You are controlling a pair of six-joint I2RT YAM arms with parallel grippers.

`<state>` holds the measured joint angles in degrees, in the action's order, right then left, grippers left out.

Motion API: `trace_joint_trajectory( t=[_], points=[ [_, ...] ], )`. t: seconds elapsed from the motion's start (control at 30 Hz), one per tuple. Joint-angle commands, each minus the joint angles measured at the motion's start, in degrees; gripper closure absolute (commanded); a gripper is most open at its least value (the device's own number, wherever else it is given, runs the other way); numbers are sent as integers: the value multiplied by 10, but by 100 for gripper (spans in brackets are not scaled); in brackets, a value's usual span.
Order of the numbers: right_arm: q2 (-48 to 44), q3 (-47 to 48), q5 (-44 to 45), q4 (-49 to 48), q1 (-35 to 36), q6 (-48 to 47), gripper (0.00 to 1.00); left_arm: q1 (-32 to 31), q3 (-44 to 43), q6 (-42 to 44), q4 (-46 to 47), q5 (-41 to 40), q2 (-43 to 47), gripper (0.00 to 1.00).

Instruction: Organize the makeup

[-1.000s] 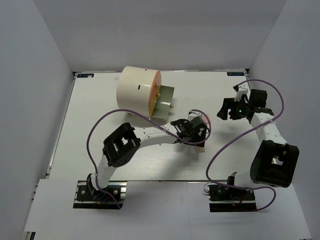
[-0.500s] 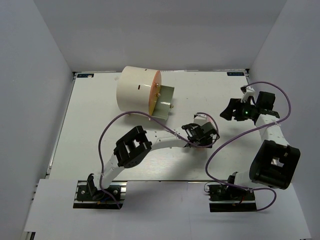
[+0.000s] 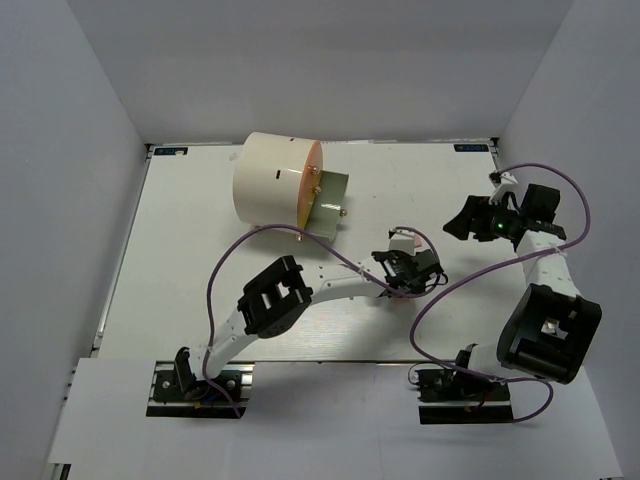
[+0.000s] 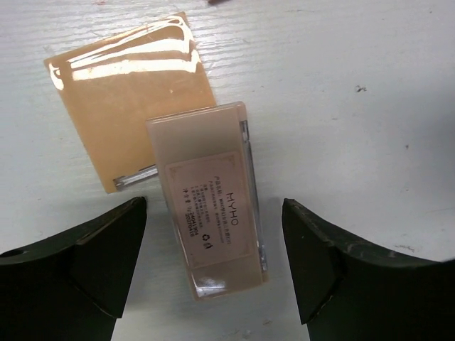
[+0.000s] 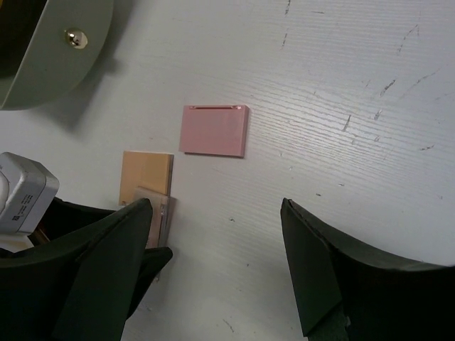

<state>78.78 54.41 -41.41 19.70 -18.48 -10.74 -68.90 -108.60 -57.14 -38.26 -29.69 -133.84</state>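
The table [image 3: 180,270] carries the cream cylinder [image 3: 270,185] at its far left-centre. This cylinder serves as the reference for all positions below.

The left arm [image 3: 300,290] reaches to the right of the cylinder's orange face and nearer the bases. The right arm [image 3: 545,270] stands much farther to the right of the cylinder.

The left gripper [image 4: 213,206] has its jaws wide apart, straddling the beige rectangular piece [image 4: 213,213] without touching it. The right gripper [image 5: 215,213] is also spread apart and holds nothing.

The deciding relation is that the beige piece lies directly below the left gripper, between its fingers. Its long axis runs across the closing line with a slight tilt, so the jaws face its long sides. The left gripper is clearly the nearer one.

The end of the beige piece towards the cylinder overlaps a corner of the tan square [image 4: 128,121], so lifting it may disturb that square.

The pink square [image 5: 215,130] lies apart from both pieces and is seen whole only in the right wrist view. In the top view the left wrist hides most of the makeup. Only the left wrist view shows the clearance at each finger.
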Motion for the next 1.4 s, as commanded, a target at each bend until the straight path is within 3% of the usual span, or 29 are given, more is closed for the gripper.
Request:
trace_joint_trajectory(
  t=[0.0,0.43,0.63,0.77,1.0,1.37],
  points=[
    [-17,-4,-27,3,-8,5,21,-8,8,-21,-60,-10,-34,14],
    [-24,-4,-47,8,-21,8,21,-13,24,-17,-79,-19,-78,41],
    [-25,-5,-53,11,-21,5,21,-25,79,-11,-53,-30,-25,55],
    [-28,-5,-57,10,-22,3,21,-33,124,26,-10,-51,65,56],
    [-26,-6,-59,10,-20,3,21,-33,151,67,-19,-117,169,57],
    [-19,-7,-62,13,-21,1,20,28,85,117,-100,-242,204,57]
  ],
)
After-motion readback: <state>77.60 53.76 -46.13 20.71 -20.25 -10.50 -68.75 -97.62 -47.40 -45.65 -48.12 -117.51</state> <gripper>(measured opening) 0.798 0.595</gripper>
